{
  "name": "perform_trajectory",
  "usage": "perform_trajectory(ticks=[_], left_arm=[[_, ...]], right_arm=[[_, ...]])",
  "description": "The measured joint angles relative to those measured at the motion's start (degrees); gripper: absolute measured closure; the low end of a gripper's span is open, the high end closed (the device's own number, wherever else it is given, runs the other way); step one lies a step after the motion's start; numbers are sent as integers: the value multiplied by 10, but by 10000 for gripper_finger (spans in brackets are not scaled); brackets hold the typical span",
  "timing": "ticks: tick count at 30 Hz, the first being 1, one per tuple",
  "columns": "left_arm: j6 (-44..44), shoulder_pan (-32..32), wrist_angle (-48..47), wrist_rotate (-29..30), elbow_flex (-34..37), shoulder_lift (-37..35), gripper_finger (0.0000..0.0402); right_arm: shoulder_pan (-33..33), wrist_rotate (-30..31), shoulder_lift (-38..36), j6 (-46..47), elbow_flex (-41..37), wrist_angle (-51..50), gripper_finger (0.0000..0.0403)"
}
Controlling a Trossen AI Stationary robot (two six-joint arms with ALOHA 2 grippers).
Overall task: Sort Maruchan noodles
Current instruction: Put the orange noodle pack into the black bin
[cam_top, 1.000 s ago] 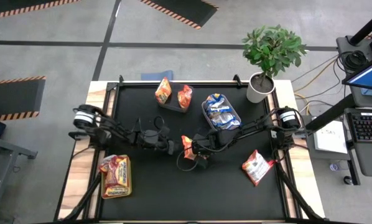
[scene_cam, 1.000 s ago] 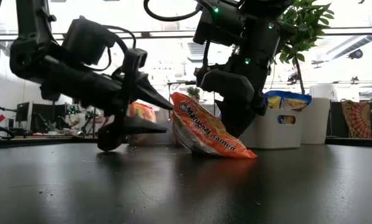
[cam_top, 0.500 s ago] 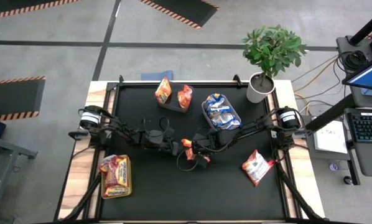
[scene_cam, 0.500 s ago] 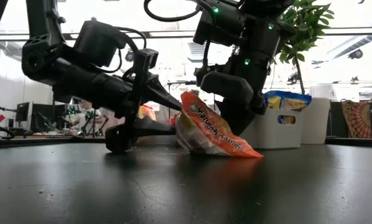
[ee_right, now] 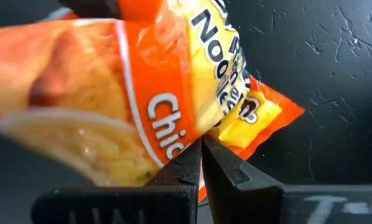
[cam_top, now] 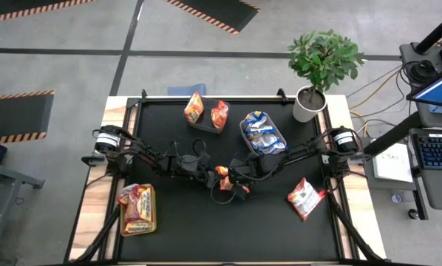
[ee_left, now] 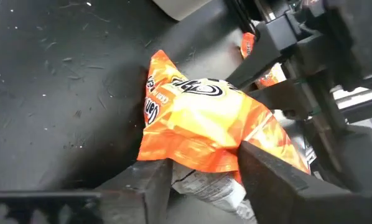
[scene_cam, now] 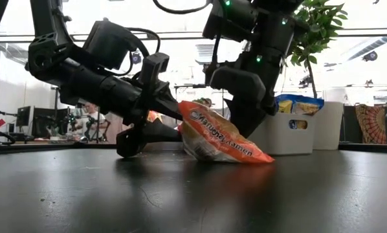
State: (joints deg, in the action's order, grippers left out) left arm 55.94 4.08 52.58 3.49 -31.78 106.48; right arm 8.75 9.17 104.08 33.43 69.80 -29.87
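Left end effector point(scene_cam: 174, 123) now closing around the orange packet point(scene_cam: 219, 134), right end effector point(ee_right: 201, 163) still pinching its edge mid-counter point(cam_top: 184, 214), left arm further in than before.

The tabletop point(cam_top: 169, 222) is black with light wooden side edges. A potted plant point(cam_top: 321, 63) in a white pot stands at its far right corner. A white bin point(cam_top: 245, 134) sits just beside the pot, toward the centre. A yellow-green bin point(cam_top: 153, 210) rests near the front left corner. Hazard-striped floor mats point(cam_top: 213, 11) lie on the grey floor beyond the tabletop.
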Motion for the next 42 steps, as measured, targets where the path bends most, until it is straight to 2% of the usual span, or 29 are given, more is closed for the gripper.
perform_trajectory(ticks=[10,12,19,24,32,37,42], left_arm=[[-51,-1,-1,-5,3,0,379],[-59,-2,-1,-11,4,0,394],[-111,-3,-7,-11,6,-15,401],[-183,-6,-50,-11,7,-52,401],[-325,-6,-184,-3,7,-158,401],[-373,-8,-267,49,7,-230,401],[-404,-23,-321,65,7,-297,401]], right_arm=[[1,-1,-31,0,0,-24,394],[1,-1,-42,1,0,-33,394],[5,19,-82,0,0,-42,394],[9,39,-89,-1,-2,-42,394],[9,46,-87,-4,-15,-27,394],[9,46,-87,-14,-26,10,394],[9,46,-87,-15,-28,15,394]])
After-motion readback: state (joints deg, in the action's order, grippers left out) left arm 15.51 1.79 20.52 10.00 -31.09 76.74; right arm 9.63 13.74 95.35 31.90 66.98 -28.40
